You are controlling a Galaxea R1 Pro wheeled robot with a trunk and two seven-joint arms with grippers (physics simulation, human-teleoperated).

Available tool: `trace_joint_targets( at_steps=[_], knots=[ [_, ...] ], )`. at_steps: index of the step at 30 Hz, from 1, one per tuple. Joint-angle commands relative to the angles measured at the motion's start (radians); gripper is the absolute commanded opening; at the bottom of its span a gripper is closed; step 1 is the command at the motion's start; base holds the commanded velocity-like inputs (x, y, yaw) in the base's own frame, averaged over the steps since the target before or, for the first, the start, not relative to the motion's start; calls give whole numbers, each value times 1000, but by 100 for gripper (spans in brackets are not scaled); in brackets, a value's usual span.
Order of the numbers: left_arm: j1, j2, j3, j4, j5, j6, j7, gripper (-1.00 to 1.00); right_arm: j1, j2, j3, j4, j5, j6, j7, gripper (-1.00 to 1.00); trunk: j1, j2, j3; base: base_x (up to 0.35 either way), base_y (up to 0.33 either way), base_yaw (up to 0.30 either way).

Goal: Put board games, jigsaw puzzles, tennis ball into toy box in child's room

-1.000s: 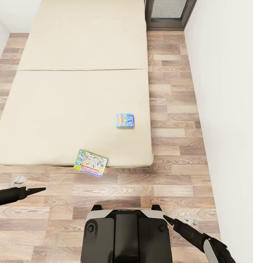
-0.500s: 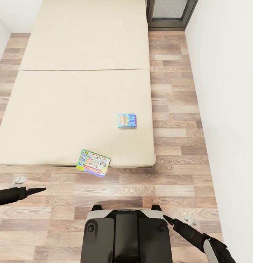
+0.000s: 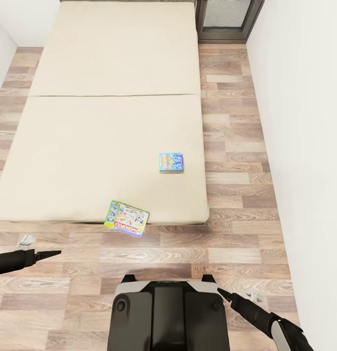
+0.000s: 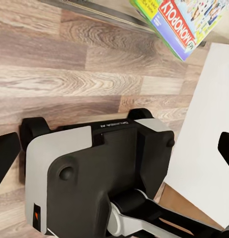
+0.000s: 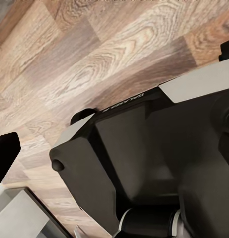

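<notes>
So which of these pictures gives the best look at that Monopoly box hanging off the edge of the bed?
The head view: it shows the whole Monopoly box lying at the near edge of the bed, partly overhanging the floor. The left wrist view catches just a corner of it, close enough to read the name. The right wrist view looks at floor and the robot's base.

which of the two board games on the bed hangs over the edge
The Monopoly box: it overhangs the bed's near edge. The blue-and-orange box lies fully on the mattress.
</notes>
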Motion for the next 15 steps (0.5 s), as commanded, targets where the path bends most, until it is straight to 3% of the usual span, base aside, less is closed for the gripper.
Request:
trace_joint_targets(
  at_steps=[1,15],
  knots=[
    [-1,-1,4,-1,-10,11,-8,100,0,0,-3,0,-7,8,2,100,1,-1,1,0,0,0],
    [-1,-1,4,-1,-10,11,-9,100,0,1,-2,0,-8,8,2,100,1,-1,23,-5,0,0]
  ],
)
